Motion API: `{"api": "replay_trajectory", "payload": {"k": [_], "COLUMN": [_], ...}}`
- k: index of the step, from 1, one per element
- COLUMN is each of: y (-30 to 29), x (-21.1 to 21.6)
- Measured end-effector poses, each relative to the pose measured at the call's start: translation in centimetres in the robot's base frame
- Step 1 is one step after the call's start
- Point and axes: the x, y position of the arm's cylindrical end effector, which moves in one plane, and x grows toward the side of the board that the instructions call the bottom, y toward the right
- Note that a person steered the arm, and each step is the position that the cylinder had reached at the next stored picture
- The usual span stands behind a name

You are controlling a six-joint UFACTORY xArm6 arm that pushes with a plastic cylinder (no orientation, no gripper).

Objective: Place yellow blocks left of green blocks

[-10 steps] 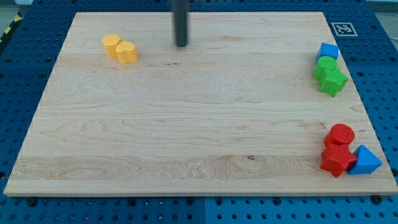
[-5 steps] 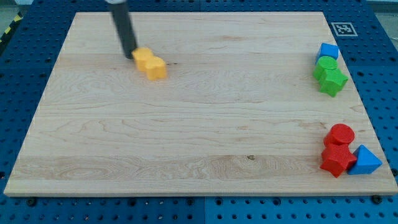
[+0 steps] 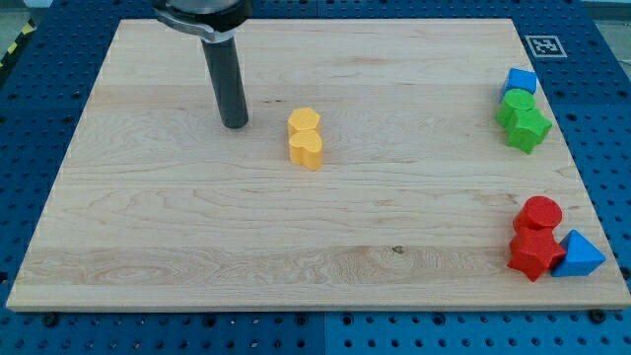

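Two yellow blocks stand touching, slightly left of the middle of the light wooden tabletop (image 3: 197, 227): a yellow hexagonal block (image 3: 305, 122) and, at its 6 o'clock, a yellow heart-shaped block (image 3: 307, 150). My tip (image 3: 235, 124), the lower end of the straight dark rod, rests on the wood at 9 o'clock from the upper yellow block, near it but apart, with bare wood between. There are no jaws on this rod, so no spread or pinch can be reported.

Well apart, at 3 o'clock from the yellow pair, the green blocks sit at the tabletop's right edge: a green round block (image 3: 517, 102) touching a green star-shaped block (image 3: 528, 129) at its 5 o'clock. A blue cube (image 3: 520, 80) touches the green round block at 12 o'clock.

At 6 o'clock from the green pair lies a second cluster: a red round block (image 3: 540, 212), a red star-shaped block (image 3: 533, 253) below it, and a blue triangular block (image 3: 580, 255) just beside these at 3 o'clock.
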Motion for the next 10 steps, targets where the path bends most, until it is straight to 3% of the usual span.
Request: {"api": "replay_trajectory", "payload": {"k": [2, 4, 5, 6, 7, 8, 10], "y": [7.0, 5.7, 9.5, 17.6, 21.1, 20.2, 28.6], "x": [-0.6, 2.4, 2.4, -2.1, -4.2, -4.4, -5.7]}}
